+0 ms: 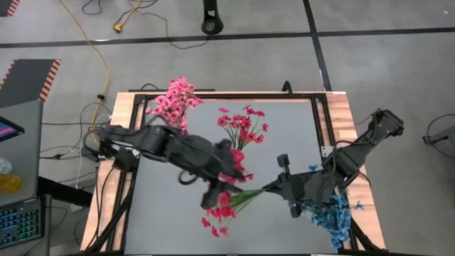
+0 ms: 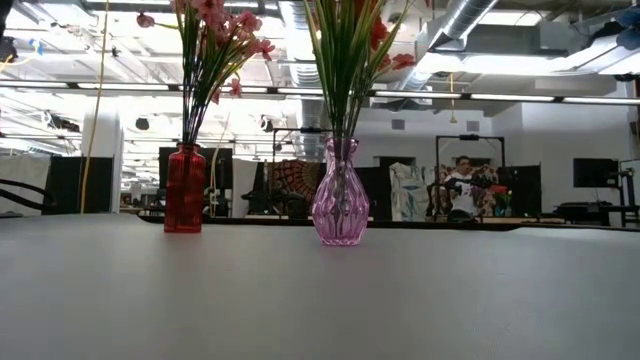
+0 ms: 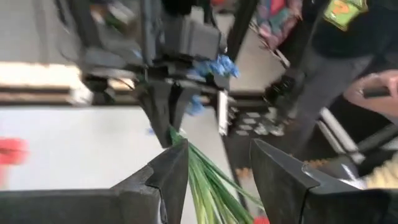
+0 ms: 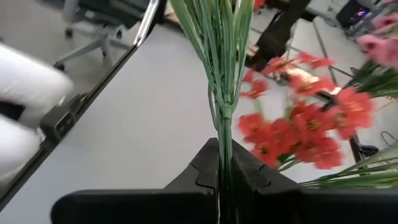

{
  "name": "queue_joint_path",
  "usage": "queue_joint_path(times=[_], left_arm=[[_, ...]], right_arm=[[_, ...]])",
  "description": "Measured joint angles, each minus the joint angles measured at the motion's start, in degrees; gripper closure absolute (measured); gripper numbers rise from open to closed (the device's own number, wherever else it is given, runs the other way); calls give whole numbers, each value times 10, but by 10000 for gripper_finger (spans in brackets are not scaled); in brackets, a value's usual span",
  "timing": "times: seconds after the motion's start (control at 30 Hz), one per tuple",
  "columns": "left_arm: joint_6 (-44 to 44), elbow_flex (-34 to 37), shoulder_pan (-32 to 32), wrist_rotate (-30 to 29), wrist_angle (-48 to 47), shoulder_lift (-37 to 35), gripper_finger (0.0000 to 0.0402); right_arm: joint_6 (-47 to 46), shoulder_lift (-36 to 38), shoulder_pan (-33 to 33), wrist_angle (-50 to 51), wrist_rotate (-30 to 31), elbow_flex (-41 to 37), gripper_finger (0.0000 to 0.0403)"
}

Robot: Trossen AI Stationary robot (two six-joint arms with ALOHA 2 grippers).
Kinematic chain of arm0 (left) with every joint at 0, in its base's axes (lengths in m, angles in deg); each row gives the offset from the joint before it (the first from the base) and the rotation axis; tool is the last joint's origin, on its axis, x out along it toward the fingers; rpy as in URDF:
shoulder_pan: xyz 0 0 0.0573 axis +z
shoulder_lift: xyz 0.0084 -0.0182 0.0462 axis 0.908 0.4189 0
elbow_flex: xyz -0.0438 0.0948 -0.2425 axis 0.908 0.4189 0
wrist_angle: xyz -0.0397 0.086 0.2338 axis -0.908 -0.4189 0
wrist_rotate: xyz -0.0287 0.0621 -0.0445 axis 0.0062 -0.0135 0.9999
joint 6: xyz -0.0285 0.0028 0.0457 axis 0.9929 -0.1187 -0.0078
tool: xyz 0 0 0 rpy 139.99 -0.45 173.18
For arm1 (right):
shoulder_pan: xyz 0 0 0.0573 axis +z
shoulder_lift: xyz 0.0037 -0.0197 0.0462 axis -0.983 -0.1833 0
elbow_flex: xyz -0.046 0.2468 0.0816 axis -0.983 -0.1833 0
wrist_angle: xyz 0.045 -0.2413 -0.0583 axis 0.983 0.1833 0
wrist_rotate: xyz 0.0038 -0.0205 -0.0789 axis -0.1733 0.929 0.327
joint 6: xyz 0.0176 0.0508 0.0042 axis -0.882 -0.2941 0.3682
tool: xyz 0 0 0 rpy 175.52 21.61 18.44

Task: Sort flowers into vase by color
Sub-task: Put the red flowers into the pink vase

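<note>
1. Looking down in the high view, I hold a red sprig (image 1: 226,206) between my two arms at lower centre of the frame. My right gripper (image 1: 269,189) is clenched on the stem ends, and my left gripper (image 1: 229,186) sits over the same stems, just left of it. The blossoms hang toward the bottom of the frame. The pink flowers (image 1: 173,99) stand at upper left, the other red flowers (image 1: 243,125) at upper centre, and the blue flowers (image 1: 333,213) at lower right, by the edge of the desk (image 1: 284,142).

2. In the low view, neither arm shows. A red vase (image 2: 184,189) at left holds pink blooms, and a pink vase (image 2: 339,193) at centre holds green stems with red blooms.

3. In the left wrist view, my left fingers (image 3: 168,177) stand apart, released, with the green stems running up between them toward my right gripper at upper centre of the frame.

4. In the right wrist view, my right fingers (image 4: 205,171) are pinched tight on the bundle of stems at bottom centre, red blossoms to the right.

5. I judge this a hand-over of the red sprig. Next, my left gripper should back away and my right keep the stems, then carry the sprig to the vase with the red blooms.
</note>
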Motion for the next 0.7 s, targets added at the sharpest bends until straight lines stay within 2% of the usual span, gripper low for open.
queue_joint_path(times=[0.2, 0.37, 0.7], left_arm=[[-53, 0, -24, -113, -16, -56, 245], [-99, 0, -53, -197, -20, -94, 245], [-165, 0, -110, -347, -19, -146, 245]], right_arm=[[38, 28, -39, -69, 2, 0, 370], [71, 60, -81, -147, 2, 0, 362], [74, 99, -174, -249, 3, 0, 370]])
